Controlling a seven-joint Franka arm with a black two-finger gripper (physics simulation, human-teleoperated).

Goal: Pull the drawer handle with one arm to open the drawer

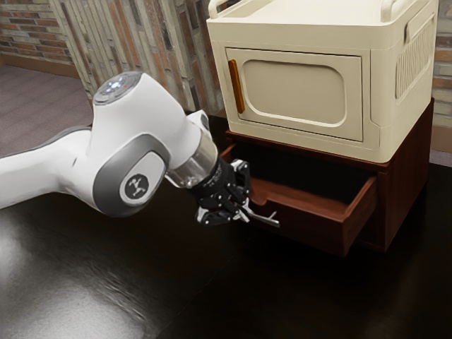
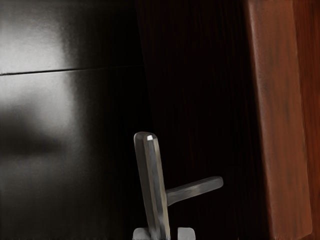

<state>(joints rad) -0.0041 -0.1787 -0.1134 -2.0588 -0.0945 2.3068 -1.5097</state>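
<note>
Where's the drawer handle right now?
In the exterior view, the metal handle is right at the claw, on its exterior-view right, in front of the pulled-out drawer, lower than the cream cabinet.

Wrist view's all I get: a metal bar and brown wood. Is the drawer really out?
Observer: Yes, the drawer stands partly out of its wooden cabinet, its dark inside visible from above.
Operator: Ooh! Anything sitting on top?
Observer: A cream cabinet, with an orange handle on its front door.
Operator: And where does the robot's arm come in?
Observer: From the exterior view's left, reaching toward the drawer's front.
</note>
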